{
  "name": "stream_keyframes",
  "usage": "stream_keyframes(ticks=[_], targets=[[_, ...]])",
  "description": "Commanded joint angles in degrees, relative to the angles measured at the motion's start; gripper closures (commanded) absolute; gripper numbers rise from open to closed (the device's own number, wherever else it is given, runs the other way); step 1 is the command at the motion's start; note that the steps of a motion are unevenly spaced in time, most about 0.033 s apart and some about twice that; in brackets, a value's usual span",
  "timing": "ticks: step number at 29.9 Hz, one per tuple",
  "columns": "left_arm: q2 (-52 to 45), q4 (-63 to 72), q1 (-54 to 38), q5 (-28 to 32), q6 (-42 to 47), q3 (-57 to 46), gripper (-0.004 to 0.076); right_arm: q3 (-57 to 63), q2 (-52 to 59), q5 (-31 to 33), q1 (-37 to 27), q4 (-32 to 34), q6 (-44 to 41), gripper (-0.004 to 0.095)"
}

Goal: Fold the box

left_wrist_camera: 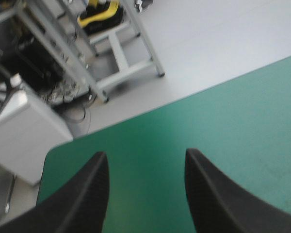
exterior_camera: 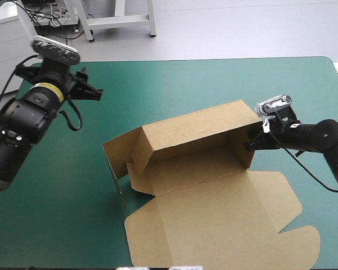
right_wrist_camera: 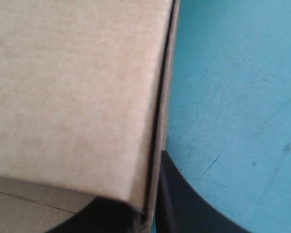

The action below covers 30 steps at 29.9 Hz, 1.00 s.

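**Right pincer** [exterior_camera: 252,142]: clamped on the box [exterior_camera: 203,169] at its right end wall [exterior_camera: 240,147]. The wrist view shows a black finger [right_wrist_camera: 179,213] on either side of a doubled edge of brown board.

**Left pincer** [exterior_camera: 94,90]: fingers spread wide, holding nothing. It is raised over the far-left corner of the surface [exterior_camera: 158,84], well apart from the box.

**Box, place:** middle of the surface, slightly toward the right. The lid [exterior_camera: 214,225] reaches almost to the near edge.

**Box, condition:**
- The back wall [exterior_camera: 197,132] is raised.
- The right end wall is raised.
- The left end flap [exterior_camera: 115,163] stands up but splays outward, tucked into nothing.
- The front is open.
- The lid lies flat, and its side tabs are not folded.

**Hazards, as judged:**
- Only one end is held. A push or pull along the wall could drag the whole sheet across the teal-green cover instead of creasing it.
- Letting go before the doubled layer is pressed home may let the right end wall spring open.
- The left end flap has no support. It may fall flat, or catch on the back wall's tab when that end is folded.
- The left pincer must come down from a height. A misjudged descent could crush the back wall.

**Heading:** the tray opens toward the near edge, with its open front and lid on that side.

**Long axis:** runs left to right across the surface, skewed so the right end sits nearer the far edge than the left end.
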State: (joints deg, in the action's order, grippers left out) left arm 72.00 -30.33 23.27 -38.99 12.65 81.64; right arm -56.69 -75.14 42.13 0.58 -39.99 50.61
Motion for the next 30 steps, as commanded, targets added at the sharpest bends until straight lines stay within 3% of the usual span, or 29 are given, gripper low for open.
stream_keyframes(ticks=[1,11,22,30], targets=[[-1.4,12.5,-11.0,-3.1,-9.0,2.1,0.0372,-1.5,1.5,-0.6,0.2,-0.6,-0.8,0.0930],[-1.5,34.5,-39.3,-15.3,-20.5,-4.1,0.0372,-2.1,1.5,-1.2,0.2,2.4,-5.7,0.0930],[-1.5,36.0,-41.4,-14.9,-20.7,-16.0,0.0372,-8.6,1.5,2.0,0.2,11.3,-20.9,0.0930],[-1.5,36.8,-41.4,-15.2,-20.9,-16.3,0.0372,-18.2,-1.6,11.4,0.2,14.5,-27.2,0.0929]])
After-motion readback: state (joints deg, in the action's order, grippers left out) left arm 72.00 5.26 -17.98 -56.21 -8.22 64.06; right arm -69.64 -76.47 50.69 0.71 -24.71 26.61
